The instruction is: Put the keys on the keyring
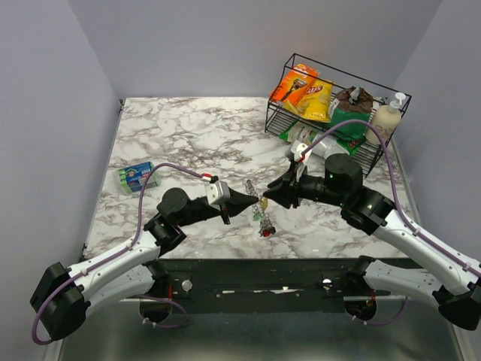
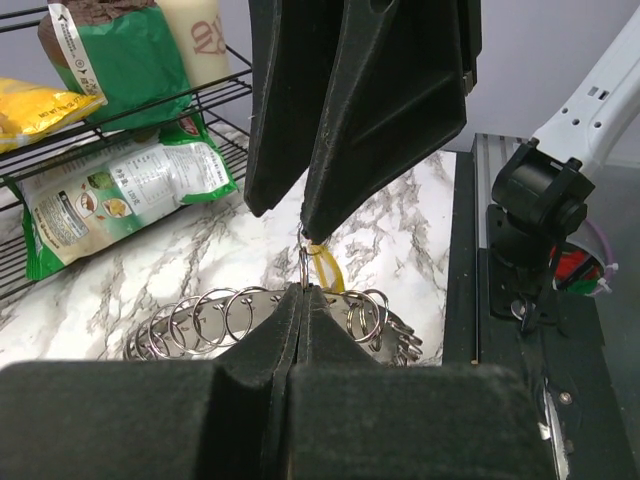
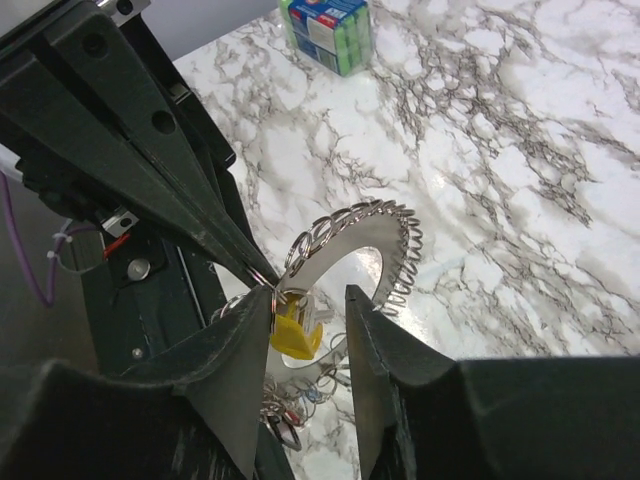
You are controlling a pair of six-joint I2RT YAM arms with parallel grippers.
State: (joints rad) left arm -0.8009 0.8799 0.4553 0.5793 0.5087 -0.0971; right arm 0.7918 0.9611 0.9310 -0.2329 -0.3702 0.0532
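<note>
The keyring (image 3: pixel 392 238) is a flat silvery ring hung with many small wire loops; it also shows in the left wrist view (image 2: pixel 232 316). My left gripper (image 2: pixel 303 291) is shut on a small split ring that carries a yellow-headed key (image 3: pixel 296 338). The yellow key shows just past its tips (image 2: pixel 327 270). My right gripper (image 3: pixel 308 312) is open, with the yellow key just outside its jaws and its left finger (image 3: pixel 243 345) against it. More keys, one red (image 1: pixel 267 232), hang bunched in the air below. In the top view both gripper tips meet above the bunch (image 1: pixel 263 214).
A black wire rack (image 1: pixel 279 120) at the back right holds snack bags and a cream lotion bottle (image 1: pixel 385 118). A green and blue sponge pack (image 1: pixel 135 178) lies at the left. The table's front edge and black frame (image 2: pixel 470 300) lie just in front of the keys.
</note>
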